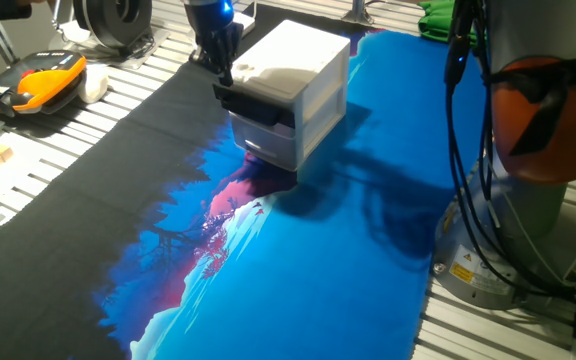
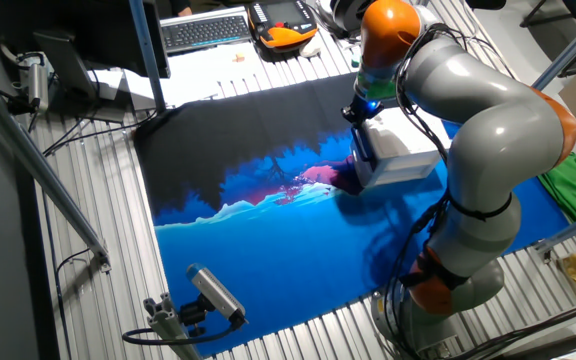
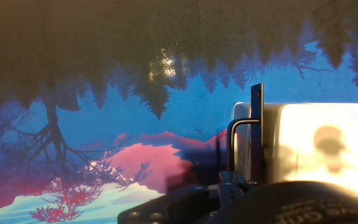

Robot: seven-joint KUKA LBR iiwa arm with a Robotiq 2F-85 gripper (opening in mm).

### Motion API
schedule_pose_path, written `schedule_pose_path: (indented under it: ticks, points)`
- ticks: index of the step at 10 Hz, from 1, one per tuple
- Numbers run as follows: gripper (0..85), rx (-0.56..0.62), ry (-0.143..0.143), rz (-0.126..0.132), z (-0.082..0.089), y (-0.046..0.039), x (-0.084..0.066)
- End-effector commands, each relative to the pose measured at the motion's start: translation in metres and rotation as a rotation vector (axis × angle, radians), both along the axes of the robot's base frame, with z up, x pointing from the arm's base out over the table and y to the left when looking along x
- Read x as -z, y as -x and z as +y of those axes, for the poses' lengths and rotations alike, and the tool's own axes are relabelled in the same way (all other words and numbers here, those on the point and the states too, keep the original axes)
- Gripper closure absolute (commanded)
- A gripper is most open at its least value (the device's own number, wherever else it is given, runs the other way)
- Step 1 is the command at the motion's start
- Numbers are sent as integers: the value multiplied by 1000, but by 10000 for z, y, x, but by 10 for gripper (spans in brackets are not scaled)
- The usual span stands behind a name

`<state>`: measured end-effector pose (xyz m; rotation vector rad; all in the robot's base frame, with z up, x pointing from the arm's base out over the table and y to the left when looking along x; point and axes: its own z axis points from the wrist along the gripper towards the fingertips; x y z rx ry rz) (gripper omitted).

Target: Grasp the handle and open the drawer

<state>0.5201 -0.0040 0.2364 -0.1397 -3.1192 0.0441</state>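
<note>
Before you pull, check that the fingers really straddle the handle point(image 1: 253, 101): the gripper point(image 1: 222, 68) sits right at the bar's end by the cabinet point(image 1: 303, 62) top, but the fingers are closed, not spread. Once seated, draw straight out along the drawer's travel, away from the cabinet, slowly, since the light cabinet may slide on the mat point(image 1: 348, 250). The handle is a thin black bar just below the fingertips, across the top drawer point(image 1: 268, 112), which looks barely open, if at all.
</note>
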Motion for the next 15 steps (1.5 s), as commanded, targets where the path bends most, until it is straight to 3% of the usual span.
schedule_pose_path:
  ticks: [1,5,12,13,15]
  points:
    - [850,0,2,-2,0,7,25]
    - [850,3,2,-1,-24,-22,116]
    - [850,9,7,-7,-27,-25,138]
    - [680,12,7,-11,-27,-25,140]
    - [680,20,9,-17,-27,-24,140]
